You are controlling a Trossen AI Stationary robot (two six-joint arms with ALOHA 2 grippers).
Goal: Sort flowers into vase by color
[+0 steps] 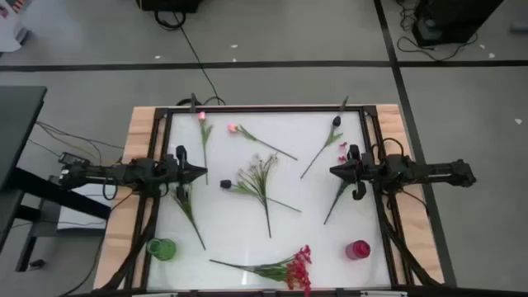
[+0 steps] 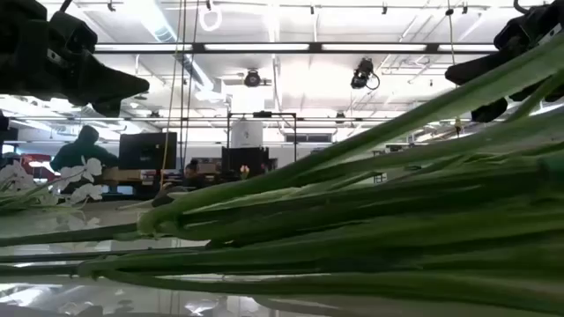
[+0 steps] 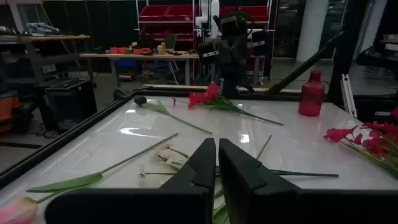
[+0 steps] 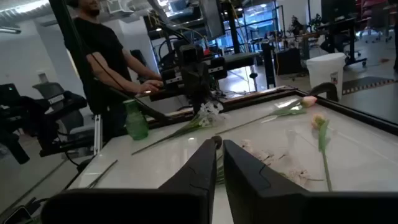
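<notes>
Left arm reaches in level from the table's left side, left gripper (image 1: 200, 172) pointing toward the centre, fingers (image 3: 200, 167) closed together, holding nothing. Right arm mirrors it from the right side, right gripper (image 1: 334, 171) likewise closed and empty.

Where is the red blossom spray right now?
In the high view, the red blossom spray lies flat along the table's near edge, between the green vase and the pink vase, its blossoms pointing toward the pink one.
</notes>
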